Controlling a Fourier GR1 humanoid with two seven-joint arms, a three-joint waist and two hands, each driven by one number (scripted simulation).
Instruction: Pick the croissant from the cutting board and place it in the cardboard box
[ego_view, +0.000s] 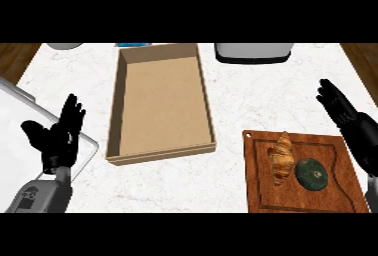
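A grey appliance (252, 53), a blue item (134, 45) and a grey round object (65, 46) are cut off at the top edge. The cutting board (266, 196) is clipped at the lower right, a white tray (22, 112) at the left edge.

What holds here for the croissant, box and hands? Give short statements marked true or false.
1. The croissant lies on the cutting board. True.
2. The cardboard box holds the croissant. False: it is empty.
3. The right hand is curled round the croissant. False: it is open, apart from it.
4. A dark green round thing lies beside the croissant. True.
5. The left hand is open. True.
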